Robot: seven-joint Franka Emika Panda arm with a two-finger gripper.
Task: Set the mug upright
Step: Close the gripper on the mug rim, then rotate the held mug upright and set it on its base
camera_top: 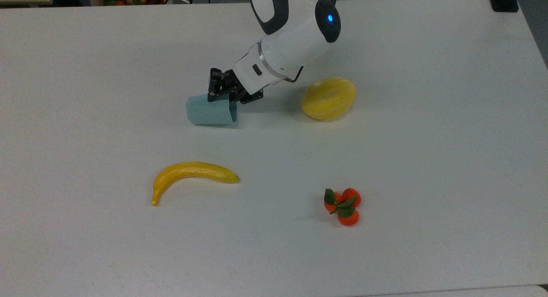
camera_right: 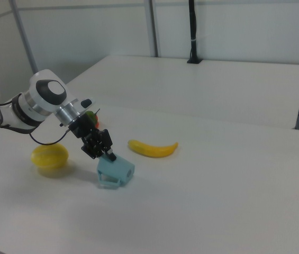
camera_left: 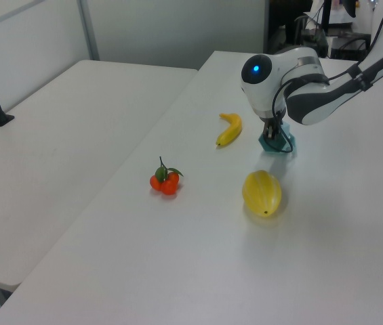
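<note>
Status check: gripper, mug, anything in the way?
Gripper at the mug's rim end, closing on the wall. Mug on its side, not upright yet. Melon, banana, oranges all stand apart; nothing blocking.

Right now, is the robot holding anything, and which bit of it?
Not yet. The gripper is closing on the blue mug's wall at its rim, at the open end. The mug is on its side on the table.
</note>
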